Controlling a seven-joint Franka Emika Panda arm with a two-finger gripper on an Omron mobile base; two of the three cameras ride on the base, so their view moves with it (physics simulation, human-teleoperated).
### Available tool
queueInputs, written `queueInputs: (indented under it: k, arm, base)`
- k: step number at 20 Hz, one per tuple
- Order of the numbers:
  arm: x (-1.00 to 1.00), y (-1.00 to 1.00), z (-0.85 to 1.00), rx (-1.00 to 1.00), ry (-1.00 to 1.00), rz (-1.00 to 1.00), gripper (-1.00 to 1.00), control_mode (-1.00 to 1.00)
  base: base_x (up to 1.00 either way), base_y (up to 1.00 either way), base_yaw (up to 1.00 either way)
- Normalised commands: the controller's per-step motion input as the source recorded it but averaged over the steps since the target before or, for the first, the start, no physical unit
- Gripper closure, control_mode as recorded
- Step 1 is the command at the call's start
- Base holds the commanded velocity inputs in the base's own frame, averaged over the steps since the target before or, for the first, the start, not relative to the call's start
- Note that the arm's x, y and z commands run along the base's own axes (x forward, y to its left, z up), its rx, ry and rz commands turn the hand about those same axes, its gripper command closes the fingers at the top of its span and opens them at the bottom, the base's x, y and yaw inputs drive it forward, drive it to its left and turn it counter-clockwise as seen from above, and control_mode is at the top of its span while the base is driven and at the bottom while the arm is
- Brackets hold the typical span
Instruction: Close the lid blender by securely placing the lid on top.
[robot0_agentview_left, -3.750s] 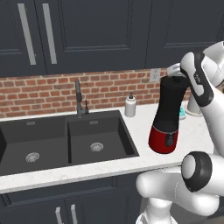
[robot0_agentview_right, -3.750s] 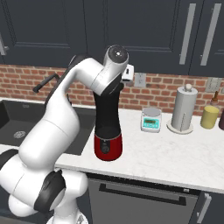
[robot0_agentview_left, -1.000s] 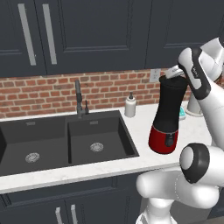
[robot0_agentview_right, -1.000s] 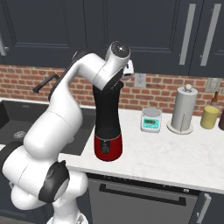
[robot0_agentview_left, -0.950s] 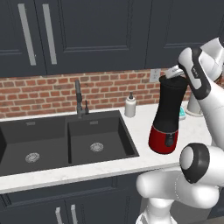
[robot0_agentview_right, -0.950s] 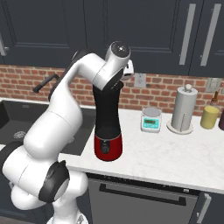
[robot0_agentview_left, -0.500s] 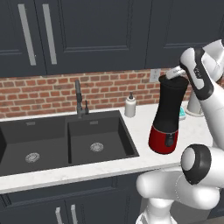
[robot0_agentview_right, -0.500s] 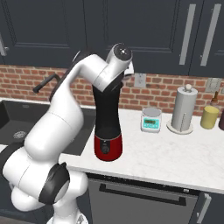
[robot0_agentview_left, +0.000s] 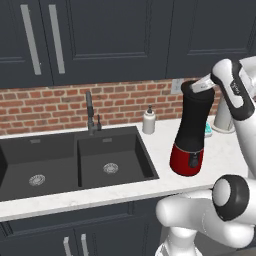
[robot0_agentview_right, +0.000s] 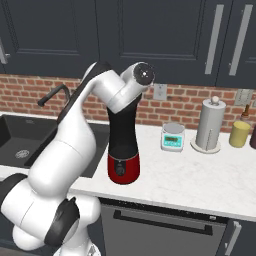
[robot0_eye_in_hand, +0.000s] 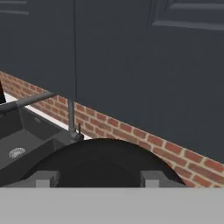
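Blender (robot0_agentview_right: 123, 145) rim hidden behind arm; pincer state unclear.

Even flat light, sharp (rendered), soft shadows

Dark cabinets (robot0_agentview_left: 125, 35) hang above the red brick backsplash (robot0_agentview_left: 55, 107); below it, a white counter (robot0_agentview_right: 200, 175) with a black sink (robot0_agentview_left: 75, 160).

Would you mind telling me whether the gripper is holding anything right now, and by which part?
It cannot be told. The gripper sits at the lid atop the blender, fingertips at its rim, but contact isn't visible.
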Motion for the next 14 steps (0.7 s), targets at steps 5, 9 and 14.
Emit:
queueInputs:
  k: [5, 9, 14]
  arm:
    - [0.04, 0.00, -0.08, 0.00, 0.01, 0.03, 1.00, -1.00]
    - [0.04, 0.00, -0.02, 0.00, 0.08, 0.01, 1.00, -1.00]
    - [0.00, 0.00, -0.14, 0.00, 0.10, 0.02, 1.00, -1.00]
  base:
    - [0.00, 0.00, 0.00]
    - [0.00, 0.00, 0.00]
    - [0.00, 0.00, 0.00]
